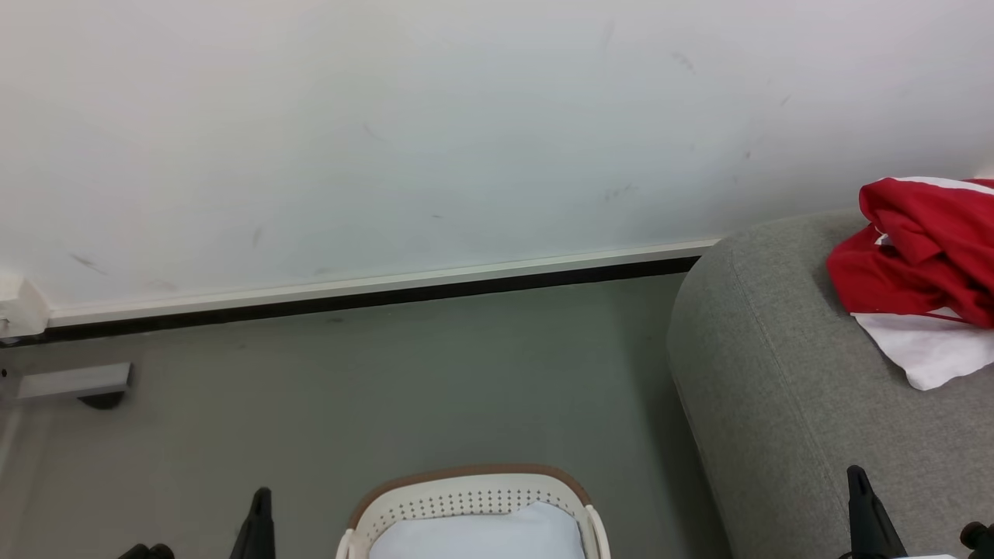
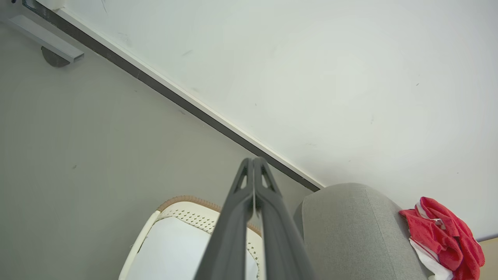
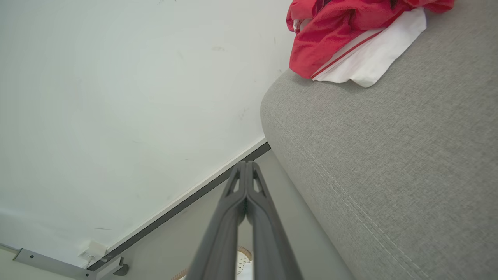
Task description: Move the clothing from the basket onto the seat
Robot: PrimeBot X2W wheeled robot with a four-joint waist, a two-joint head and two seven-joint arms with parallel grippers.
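**Scuffed white wall (image 1: 388,116), grey floor (image 1: 388,373), red clothing (image 1: 916,248) already up on the seat (image 1: 776,373)**

Looks pretty much done: clothing heaped on top of the seat, back from its rounded corner. No red showing in the basket (image 1: 474,497) just beside the seat, only a pale sheet (image 1: 481,536). Worth peeking under that sheet before calling it, then leaving it be. Left gripper (image 2: 253,159) pinched closed and empty, off the seat's corner. Right gripper (image 3: 246,163) same, low by the seat's front.

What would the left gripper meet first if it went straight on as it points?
Probably the white wall just above the dark skirting strip; the shut left gripper lines up there, though depth is unclear.
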